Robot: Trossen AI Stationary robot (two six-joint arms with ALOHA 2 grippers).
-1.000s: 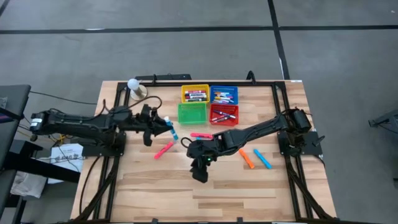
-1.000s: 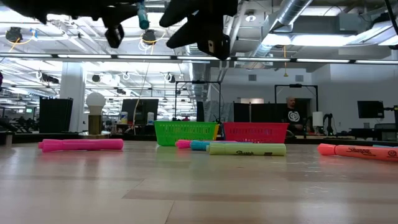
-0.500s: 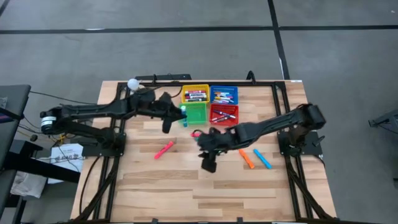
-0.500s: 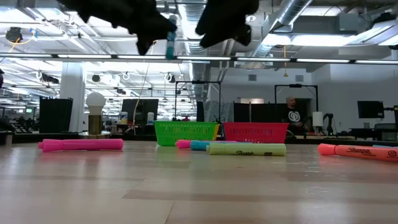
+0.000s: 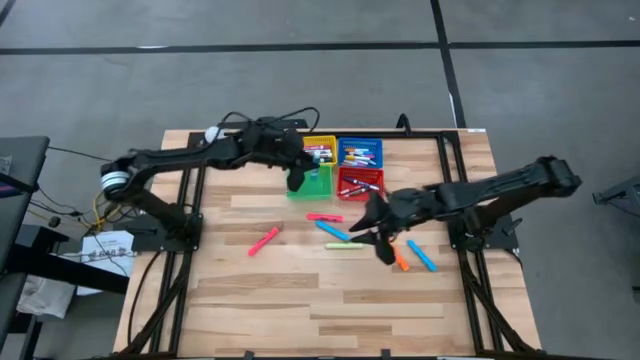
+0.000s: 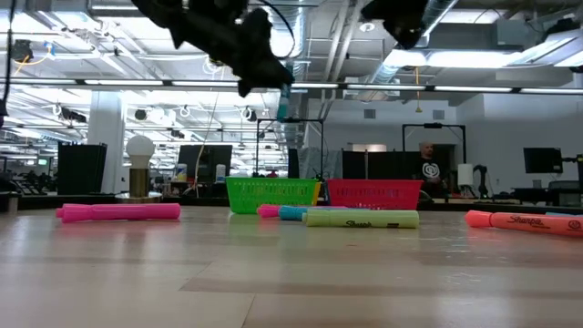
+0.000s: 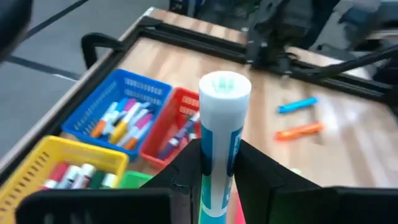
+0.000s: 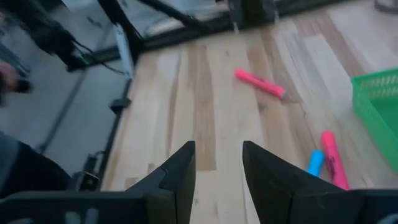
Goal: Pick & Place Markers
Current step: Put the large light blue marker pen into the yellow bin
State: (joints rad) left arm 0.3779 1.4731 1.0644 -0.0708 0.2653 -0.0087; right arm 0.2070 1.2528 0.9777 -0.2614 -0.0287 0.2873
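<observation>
My left gripper (image 5: 297, 180) is shut on a teal-and-white marker (image 7: 222, 118) and hangs above the green basket (image 5: 312, 186). In the low view the marker (image 6: 283, 98) points down below the gripper (image 6: 260, 66). My right gripper (image 5: 374, 232) is open with nothing between its fingers (image 8: 217, 168). It is raised over the table's middle right and points toward the left edge. Loose markers lie flat on the wood: pink (image 5: 263, 241), pink (image 5: 324, 217), blue (image 5: 333, 231), yellow-green (image 5: 343, 245), orange (image 5: 397, 258) and blue (image 5: 421, 255). My left gripper pinches the marker's barrel (image 7: 217, 163) between its two fingers, which lie along it. The rounded teal end (image 7: 225, 87) sticks out well past the fingertips. The marker slants downward, lifted clear above the green basket.
A yellow basket (image 5: 318, 151), a blue basket (image 5: 360, 152) and a red basket (image 5: 360, 184) hold several markers at the far middle, beside the green one. A small white bulb (image 5: 212, 134) stands at the far left. Black frame rails run along the table's edges.
My left gripper has carried the marker toward the table's right and far edge, from left of the baskets to over the green basket, turning as it went. My right gripper has risen and drawn back toward the right edge, uncovering the blue and yellow-green markers.
</observation>
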